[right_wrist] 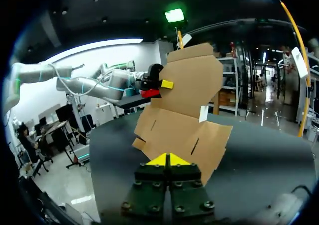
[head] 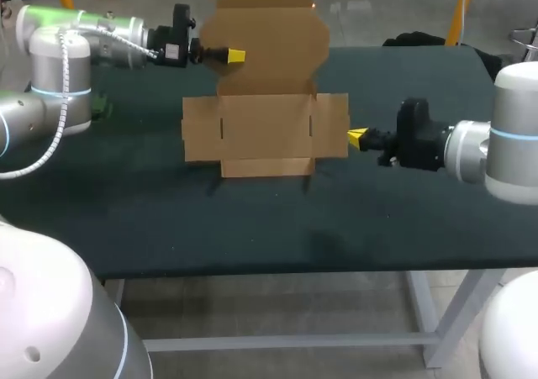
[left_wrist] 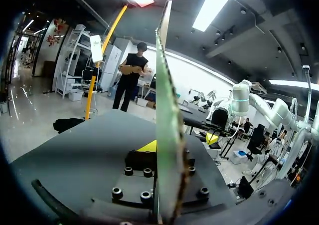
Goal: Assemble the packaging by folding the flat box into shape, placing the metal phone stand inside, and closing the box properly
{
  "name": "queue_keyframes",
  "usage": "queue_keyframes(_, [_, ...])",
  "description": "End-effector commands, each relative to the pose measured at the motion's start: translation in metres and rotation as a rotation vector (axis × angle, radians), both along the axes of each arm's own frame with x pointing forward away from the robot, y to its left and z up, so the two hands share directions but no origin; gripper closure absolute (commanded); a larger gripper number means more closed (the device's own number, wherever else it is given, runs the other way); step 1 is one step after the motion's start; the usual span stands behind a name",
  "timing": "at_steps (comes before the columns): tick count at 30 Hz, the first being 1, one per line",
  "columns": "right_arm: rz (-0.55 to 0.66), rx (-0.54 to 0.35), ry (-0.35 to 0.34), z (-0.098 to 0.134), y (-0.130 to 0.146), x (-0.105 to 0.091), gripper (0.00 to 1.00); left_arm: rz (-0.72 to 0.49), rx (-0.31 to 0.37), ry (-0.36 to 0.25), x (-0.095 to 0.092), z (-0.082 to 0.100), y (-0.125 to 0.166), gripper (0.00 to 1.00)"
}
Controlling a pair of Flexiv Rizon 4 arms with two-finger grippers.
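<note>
Flagging risks first. My left fingers [head: 235, 56] are clamped on the left edge of the tall lid panel [head: 273, 34] of the cardboard box [head: 265, 135], and the hold is deep, well in over the panel. Judgement: a pull or twist could let the card slip out, or bend the panel away from its crease. In the left wrist view the card runs edge-on between the fingers. One yellow tip shows and the other is hidden behind the card, so I cannot check how square the hold is.

My right fingers [head: 357, 138] are pressed together and empty, well above the tabletop [head: 252, 228], just beside the right side flap [head: 332, 127]. Judgement: a push from there could shift the whole box instead of folding the flap, since nothing pins the base.

Box: plain brown card, over mid-tabletop toward the far edge. The base and both side flaps hang tilted, held up off the table, with short slits at the joints. The lid panel, with rounded shoulders, stands upright at the back. The box is not yet folded into shape. No metal phone stand shows in any view.
</note>
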State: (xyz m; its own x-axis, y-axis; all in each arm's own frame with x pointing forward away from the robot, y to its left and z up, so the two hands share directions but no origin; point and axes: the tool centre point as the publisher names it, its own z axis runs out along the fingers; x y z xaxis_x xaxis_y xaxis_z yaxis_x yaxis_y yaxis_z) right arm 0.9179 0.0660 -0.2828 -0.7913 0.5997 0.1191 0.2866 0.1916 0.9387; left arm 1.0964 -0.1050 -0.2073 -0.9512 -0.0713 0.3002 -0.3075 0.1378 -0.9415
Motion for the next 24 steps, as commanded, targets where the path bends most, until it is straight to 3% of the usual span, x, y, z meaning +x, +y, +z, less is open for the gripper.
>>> queue_keyframes(1, [-0.016,0.016,-0.029,-0.01,0.01,-0.001,1.0,0.025,0.003,-0.008,-0.012,0.005,0.0,1.0])
queue_keyframes(12, [0.004,-0.02,-0.052,-0.026,0.036,0.003,1.0,0.028,0.003,-0.021,-0.02,0.017,-0.006,1.0])
queue_keyframes(24, [-0.029,-0.078,-0.023,-0.046,0.058,0.009,1.0,0.017,-0.007,0.004,-0.025,0.026,-0.01,1.0])
